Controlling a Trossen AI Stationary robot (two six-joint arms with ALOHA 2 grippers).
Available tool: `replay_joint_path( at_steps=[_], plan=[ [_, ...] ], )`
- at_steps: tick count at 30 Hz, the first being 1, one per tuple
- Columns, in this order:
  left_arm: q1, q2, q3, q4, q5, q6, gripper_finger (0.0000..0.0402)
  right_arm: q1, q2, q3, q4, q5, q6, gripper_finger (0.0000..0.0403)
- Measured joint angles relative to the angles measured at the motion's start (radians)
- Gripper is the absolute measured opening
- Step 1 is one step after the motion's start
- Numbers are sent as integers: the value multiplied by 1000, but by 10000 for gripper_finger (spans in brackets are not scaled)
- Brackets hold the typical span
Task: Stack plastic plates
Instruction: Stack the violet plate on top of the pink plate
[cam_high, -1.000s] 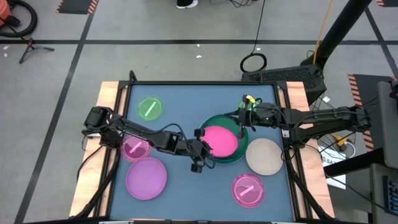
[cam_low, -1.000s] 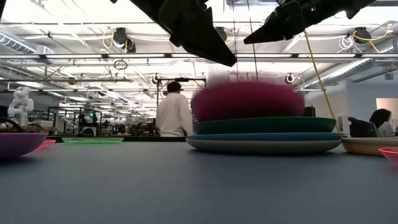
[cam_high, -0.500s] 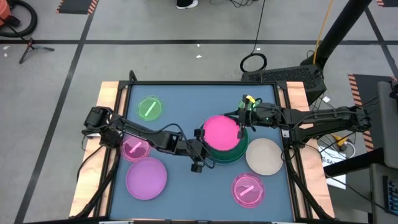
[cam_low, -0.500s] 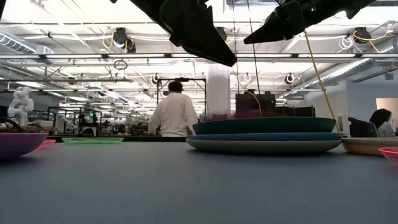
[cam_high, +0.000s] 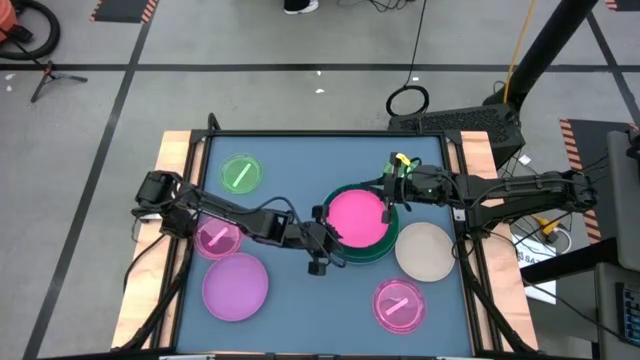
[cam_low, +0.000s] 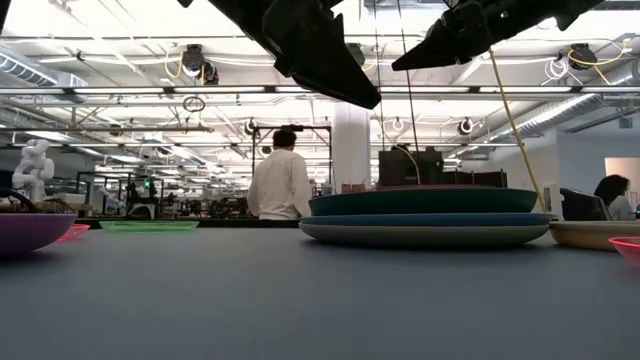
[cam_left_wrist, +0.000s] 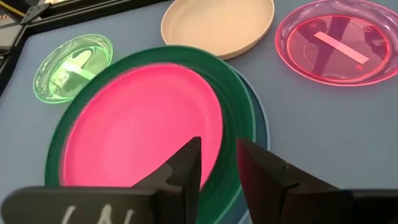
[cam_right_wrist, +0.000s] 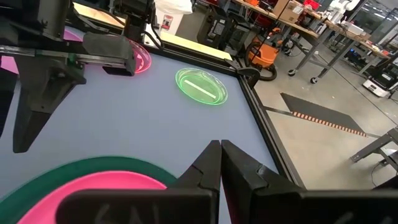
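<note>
A hot pink plate (cam_high: 357, 217) lies flat inside a dark green plate (cam_high: 372, 247), near the table's middle. In the low view the dark green plate (cam_low: 425, 202) rests on a blue plate (cam_low: 425, 219), and that on a grey-white plate (cam_low: 425, 236). My left gripper (cam_high: 333, 240) hovers above the stack's left rim. Its fingers are a little apart and empty, as the left wrist view (cam_left_wrist: 219, 149) shows. My right gripper (cam_high: 388, 195) hovers above the stack's far right rim, shut and empty, as the right wrist view (cam_right_wrist: 221, 146) shows.
A beige plate (cam_high: 425, 250) lies right of the stack. A pink translucent plate (cam_high: 398, 305) lies at the near right and a purple plate (cam_high: 235, 287) at the near left. A small pink plate (cam_high: 215, 238) lies under my left arm. A green translucent plate (cam_high: 240, 173) lies at the far left.
The hot pink plate, a blur above the dark green plate a second ago, has dropped into it. It has slid a little toward the far edge and come to rest flat. Both grippers have kept still.
</note>
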Motion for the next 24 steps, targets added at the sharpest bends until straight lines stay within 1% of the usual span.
replay_joint_path(
  at_steps=[5, 8, 9, 12, 14, 17, 24],
  plan=[
    [0, 0, 0, 0, 0, 1, 108, 0, 0, 0, 0, 0, 0, 6],
    [0, 0, 0, 0, 0, 1, 108, 0, 0, 0, -24, -9, 43, 6],
    [0, 0, 0, -1, 0, 1, 108, -1, 0, 0, -51, -35, 68, 6],
    [0, 0, 0, -7, 0, 0, 108, -18, 1, 0, -159, -186, 106, 6],
    [0, 0, 0, -7, 0, 0, 108, -33, 13, 0, -187, -234, 137, 6],
    [0, 0, 0, -4, 0, -1, 108, -59, 44, 0, -215, -237, 157, 6],
    [0, 0, 0, 5, 0, 0, 108, -119, 191, 0, -193, -237, 133, 6]
  ],
)
